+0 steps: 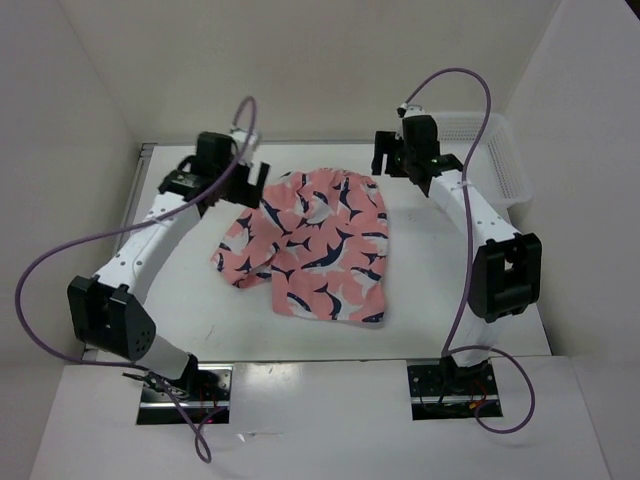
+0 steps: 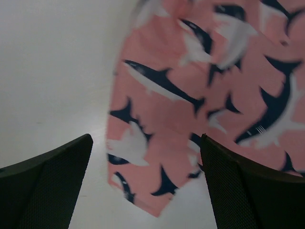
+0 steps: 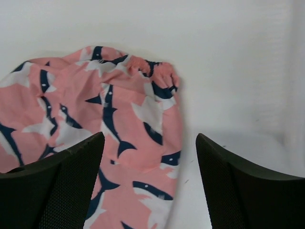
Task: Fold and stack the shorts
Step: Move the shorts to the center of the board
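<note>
A: Where did the soft salmon-pink, whale-printed cloth shorts (image 1: 310,245) lie?
B: Rumpled at the middle of the white table (image 1: 430,300), ungripped.
A: The claws?
B: The left gripper (image 2: 146,143) and right gripper (image 3: 149,140) both gaped wide over their far corners, likely poised to pinch for folding.

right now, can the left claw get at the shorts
Probably yes. The left claw stands open right over one edge of the shorts, and nothing lies between them.
</note>
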Robot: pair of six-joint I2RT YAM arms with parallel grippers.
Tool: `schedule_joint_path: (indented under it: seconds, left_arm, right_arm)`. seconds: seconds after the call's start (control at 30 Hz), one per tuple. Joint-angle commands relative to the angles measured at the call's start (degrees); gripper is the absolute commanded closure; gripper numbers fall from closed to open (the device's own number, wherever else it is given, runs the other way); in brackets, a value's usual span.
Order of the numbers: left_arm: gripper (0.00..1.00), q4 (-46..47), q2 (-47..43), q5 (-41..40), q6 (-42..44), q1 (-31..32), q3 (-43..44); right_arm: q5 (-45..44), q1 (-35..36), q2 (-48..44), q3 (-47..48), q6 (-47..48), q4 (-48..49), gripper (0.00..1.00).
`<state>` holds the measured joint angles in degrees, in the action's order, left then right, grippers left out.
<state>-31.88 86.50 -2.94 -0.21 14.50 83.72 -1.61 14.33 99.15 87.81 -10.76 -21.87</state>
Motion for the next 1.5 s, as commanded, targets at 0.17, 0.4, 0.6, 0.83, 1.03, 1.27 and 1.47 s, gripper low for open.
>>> schedule_joint_path:
  seconds: [0.17,0.4,0.6,0.83,1.03,1.27,1.47]
  left_arm:
    - [0.0,2.4,4.5,-8.8,0.2,30.2,-8.2]
    - [0.0,3.8,14.4,8.7,0.2,34.2,-2.4]
    - [0.0,7.3,20.2,16.4,0.2,38.8,1.1]
    - [0.0,7.9,25.9,17.8,0.2,42.7,2.4]
    - [0.0,12.1,31.0,9.4,0.2,46.3,-0.6]
    - [0.66,12.7,29.3,5.6,0.2,46.3,-5.0]
    - [1.0,6.2,19.4,0.6,0.2,44.6,-5.5]
  right_arm:
    - [-7.6,-0.5,1.6,-4.6,5.3,4.1,0.26]
    - [-12.5,-8.1,-0.9,1.0,2.5,4.1,0.28]
    - [-11.5,-12.6,-8.7,-2.7,3.2,4.1,0.26]
    - [-10.1,-14.9,-22.9,-13.8,4.4,5.3,0.25]
    - [-8.2,-16.0,-30.1,-20.6,3.8,4.7,0.25]
    - [-4.4,-16.5,-30.9,-21.2,2.8,4.1,0.25]
    - [1.9,-14.3,-27.1,-20.0,3.1,4.6,0.25]
